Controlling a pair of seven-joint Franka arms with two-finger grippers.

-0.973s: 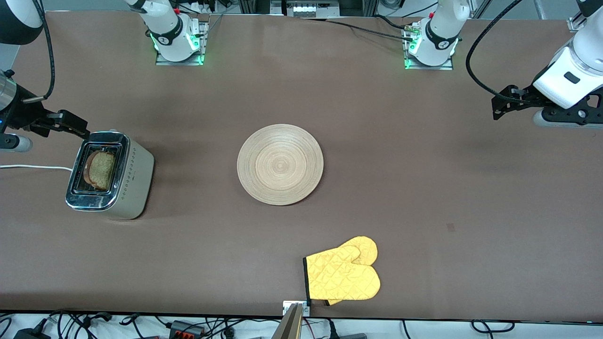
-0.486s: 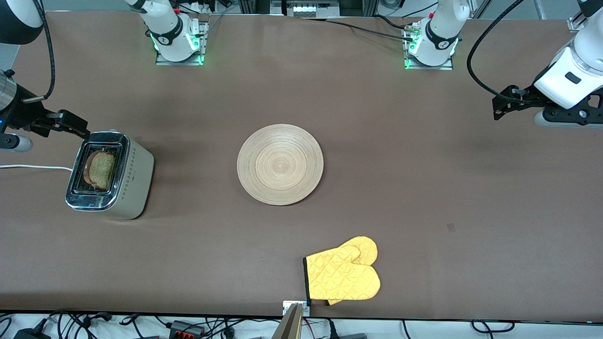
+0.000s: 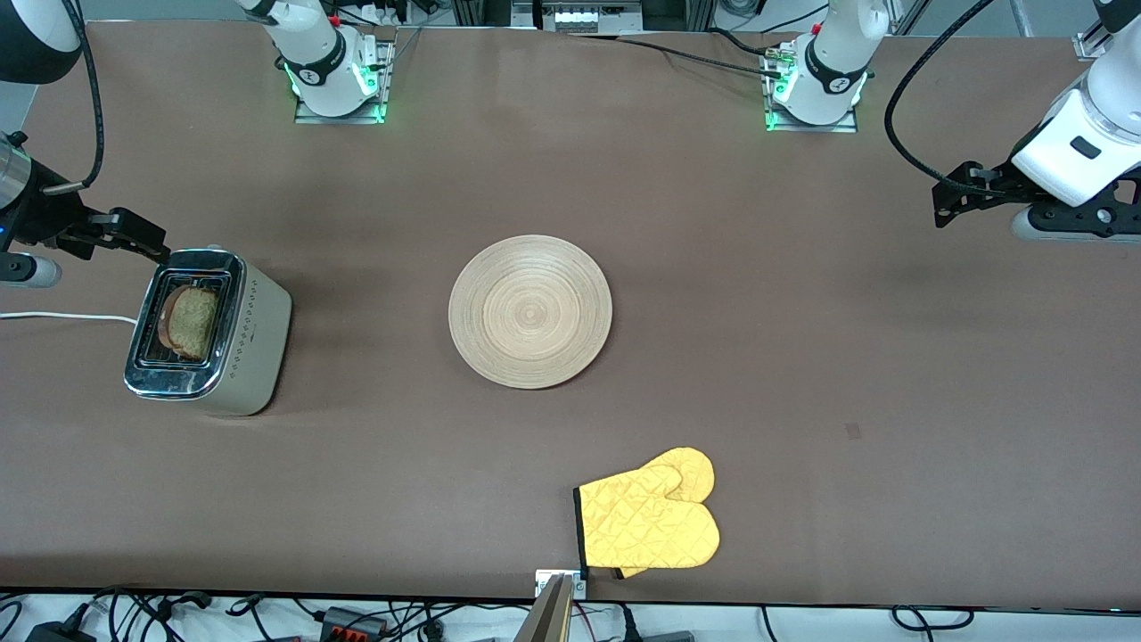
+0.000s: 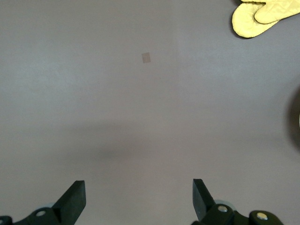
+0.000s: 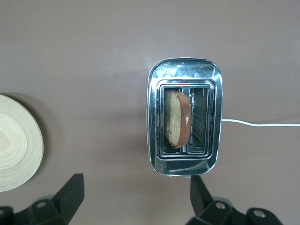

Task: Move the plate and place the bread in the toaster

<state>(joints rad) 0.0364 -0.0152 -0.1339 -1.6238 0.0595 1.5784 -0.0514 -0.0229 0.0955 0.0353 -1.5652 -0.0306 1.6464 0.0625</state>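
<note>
Front view: brown tabletop (image 3: 802,357) with two arms drawn back toward its two ends.
Toaster: the toaster (image 3: 209,332) stands at the right arm's end of the tabletop, chrome top up, its white cord (image 3: 62,316) trailing off toward the table edge.
Bread: the bread (image 3: 190,322) sits down in one of the toaster's two slots, its brown crust and pale speckled face showing above the slot; in the right wrist view the bread (image 5: 177,118) fills the slot on the plate's side of the toaster (image 5: 185,117), and the other slot holds nothing.
Plate: the plate (image 3: 530,311) lies flat near the middle of the tabletop, well apart from the toaster; its rim (image 5: 18,143) shows at the edge of the right wrist view.
Right gripper: the right gripper (image 5: 136,194) hangs above the toaster with its fingers (image 5: 72,192) spread wide, gripping nothing; the toaster lies partly outside the two fingers' lines, below them and untouched.
Left gripper: the left gripper (image 4: 138,199) waits over bare tabletop at the left arm's end, fingers (image 4: 75,199) wide apart and bare.
Oven mitt: a yellow oven mitt (image 3: 649,521) lies nearer to the front camera than the plate, well apart from both pairs of fingers; it shows as the oven mitt (image 4: 260,16) at the edge of the left wrist view.
</note>
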